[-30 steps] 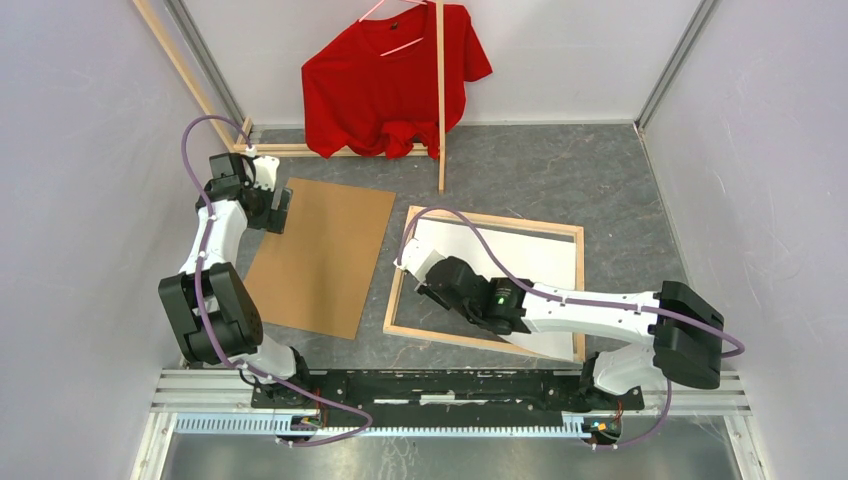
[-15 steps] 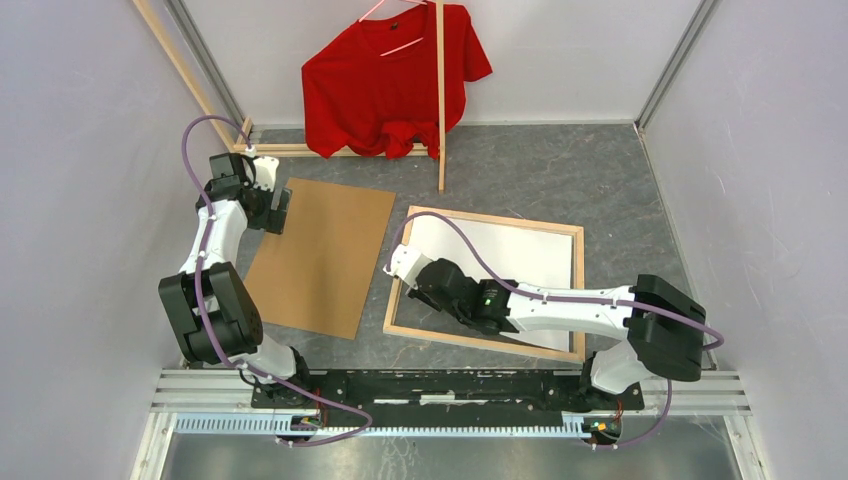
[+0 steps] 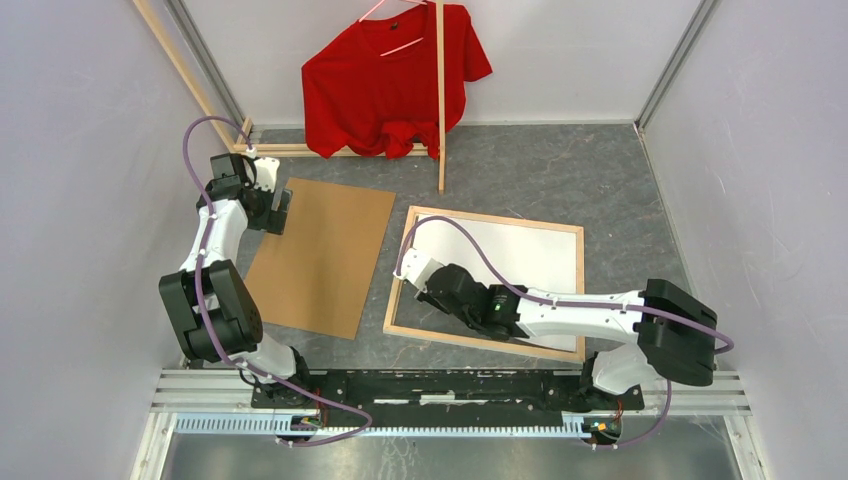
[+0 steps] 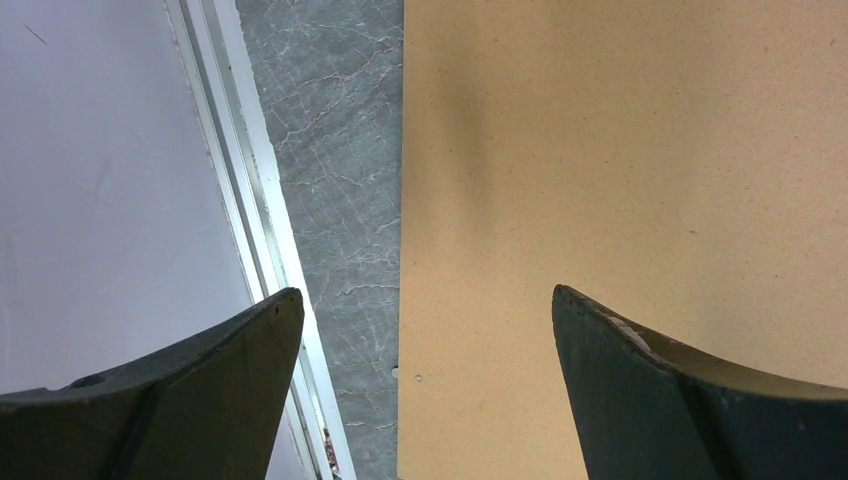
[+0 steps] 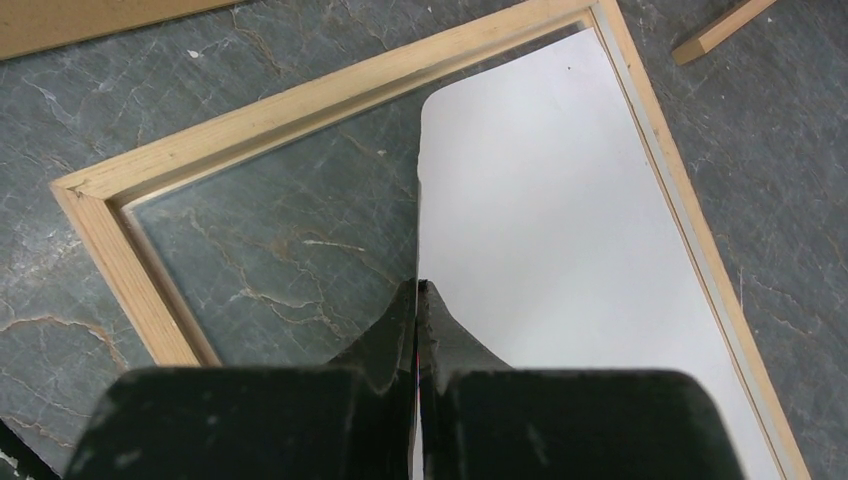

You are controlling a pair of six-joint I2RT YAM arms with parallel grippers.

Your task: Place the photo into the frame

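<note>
Inside the large thin bare-wood picture frame point(image 3: 495, 217), which lies flat on the grey marbled table point(image 3: 600, 170), the big rectangular photo point(image 3: 510, 265) rests with its plain white back up. It fills the far part of the opening and leaves a strip of grey showing along the near rail. It sits slightly askew. At the sheet's near edge, the right gripper point(image 5: 417, 290) has its dark jaws pressed tightly together. The tips meet the paper's edge line, though whether the paper is nipped between them cannot be told. Just left of the frame, apart from it, lies a plain brown cardboard sheet point(image 3: 320, 255). The left gripper point(image 4: 425, 295) hovers over that sheet's far left edge with its jaws spread wide, grasping nothing, one finger above the card and one above the table's rim. Beyond both, a red T-shirt point(image 3: 385, 80) hangs on a pale wooden rack point(image 3: 440, 110).
</note>
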